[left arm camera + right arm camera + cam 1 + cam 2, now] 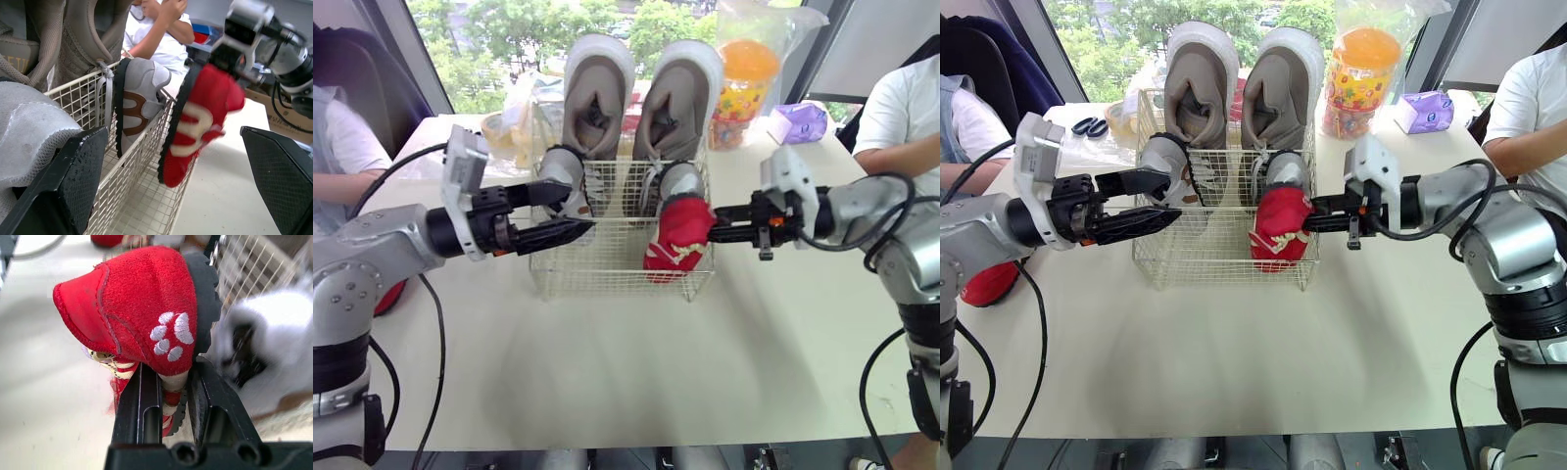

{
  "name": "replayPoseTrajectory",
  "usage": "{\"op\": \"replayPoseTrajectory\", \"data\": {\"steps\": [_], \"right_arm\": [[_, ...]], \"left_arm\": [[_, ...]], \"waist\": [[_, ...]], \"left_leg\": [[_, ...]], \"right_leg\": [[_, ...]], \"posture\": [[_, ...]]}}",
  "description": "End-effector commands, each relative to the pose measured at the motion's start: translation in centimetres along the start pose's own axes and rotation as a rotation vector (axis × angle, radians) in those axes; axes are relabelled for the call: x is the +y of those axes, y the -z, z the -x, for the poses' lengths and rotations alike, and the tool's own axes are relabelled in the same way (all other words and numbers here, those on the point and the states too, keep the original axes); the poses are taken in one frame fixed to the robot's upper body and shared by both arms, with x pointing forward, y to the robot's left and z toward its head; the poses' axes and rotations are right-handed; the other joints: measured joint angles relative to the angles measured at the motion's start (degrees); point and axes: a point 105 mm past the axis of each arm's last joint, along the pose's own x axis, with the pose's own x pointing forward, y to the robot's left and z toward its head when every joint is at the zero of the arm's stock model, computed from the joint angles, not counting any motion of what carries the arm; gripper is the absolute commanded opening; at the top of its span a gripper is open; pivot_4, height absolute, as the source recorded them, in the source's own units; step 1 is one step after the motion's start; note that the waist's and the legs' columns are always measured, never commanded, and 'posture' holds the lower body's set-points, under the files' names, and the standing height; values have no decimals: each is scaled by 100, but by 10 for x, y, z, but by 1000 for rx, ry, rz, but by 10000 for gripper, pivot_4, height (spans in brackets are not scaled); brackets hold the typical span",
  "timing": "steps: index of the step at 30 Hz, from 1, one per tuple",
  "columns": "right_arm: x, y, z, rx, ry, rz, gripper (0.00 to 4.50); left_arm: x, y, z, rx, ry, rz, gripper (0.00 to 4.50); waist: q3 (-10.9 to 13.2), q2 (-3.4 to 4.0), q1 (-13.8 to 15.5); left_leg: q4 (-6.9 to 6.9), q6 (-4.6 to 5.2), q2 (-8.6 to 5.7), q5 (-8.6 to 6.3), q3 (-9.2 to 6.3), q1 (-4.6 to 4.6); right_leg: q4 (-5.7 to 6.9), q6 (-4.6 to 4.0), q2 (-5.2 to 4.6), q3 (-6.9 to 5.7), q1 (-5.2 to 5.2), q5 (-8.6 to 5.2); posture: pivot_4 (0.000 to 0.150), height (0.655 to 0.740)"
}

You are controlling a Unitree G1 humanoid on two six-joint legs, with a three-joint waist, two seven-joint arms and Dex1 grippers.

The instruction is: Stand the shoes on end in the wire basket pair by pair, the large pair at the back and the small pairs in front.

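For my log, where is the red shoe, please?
Head views: the right gripper holds the red shoe at the basket's front right corner, beside a grey shoe.

The pale tabletop (636, 362) carries a white wire basket (597, 266), an orange-lidded jar in a clear bag (745, 78) and a purple packet (800, 121).
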Motion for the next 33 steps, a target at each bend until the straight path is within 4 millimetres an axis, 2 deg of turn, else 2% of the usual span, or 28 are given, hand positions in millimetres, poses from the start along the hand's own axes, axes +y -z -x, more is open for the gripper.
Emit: {"op": "replayPoseTrajectory", "data": {"steps": [1, 2, 3, 10, 16, 19, 21, 26, 30, 33], "right_arm": [[3, -3, 1, 3, 4, 67, 2597], [4, -2, 1, 5, 5, 53, 2597], [5, -1, 2, 11, 7, 44, 10412], [8, -4, 23, 77, 46, 84, 44635], [9, -14, 54, 185, 66, 135, 44635], [6, -20, 72, 261, 69, 195, 44635], [3, -36, 77, 253, 47, 247, 44635], [6, -74, 65, 144, -92, 347, 44635], [2, -82, 57, 125, -152, 393, 44635], [4, -85, 50, 99, -204, 416, 44635]], "left_arm": [[-6, -8, -2, -14, 12, -49, 44561], [-6, -8, -2, -14, 11, -49, 44561], [-6, -8, -2, -14, 8, -48, 45000], [-5, -5, 7, 21, -51, -59, 45000], [7, -7, 25, 85, -211, -86, 45000], [22, -15, 46, 132, -360, -118, 45000], [42, -16, 71, 213, -527, -122, 45000], [91, -4, 134, 437, -953, -76, 45000], [95, 10, 163, 592, -1049, -22, 45000], [101, 12, 200, 673, -1190, 10, 45000]], "waist": [[0, 0, -2], [0, 0, -2], [0, -1, -3], [0, 0, -2], [0, -1, -2], [1, 0, -8], [3, 3, -36], [6, 9, -52], [7, 4, -37], [8, 1, -17]], "left_leg": [[0, 0, 0, 0, -1, 0], [0, 0, 0, 0, 1, 1], [0, 0, 0, 0, 0, 1], [0, 0, 0, 0, -1, 2], [0, 0, 1, 0, -2, 3], [-1, 0, 2, 0, -1, 4], [-1, -1, 2, 0, 3, 7], [-10, -1, 7, -1, 10, 13], [-15, -2, 6, -1, 26, 4], [-16, -3, 5, -2, 38, -9]], "right_leg": [[0, 0, 0, 0, 0, 0], [0, 0, 0, 1, 0, 0], [0, 0, 0, 0, 0, 0], [2, 0, 0, 1, 2, 0], [1, -19, 0, -1, 2, -11], [0, -22, 0, -1, 1, -13], [2, -22, 0, 0, 0, -14], [8, -24, 3, 2, -10, -14], [5, -23, -5, 9, -23, -13], [2, -21, -11, 11, -35, -12]], "posture": [[1500, 7400], [1500, 7400], [1500, 7400], [1500, 7400], [1500, 7400], [1500, 7400], [1500, 7400], [1500, 7400], [1500, 7400], [1500, 7400]]}}
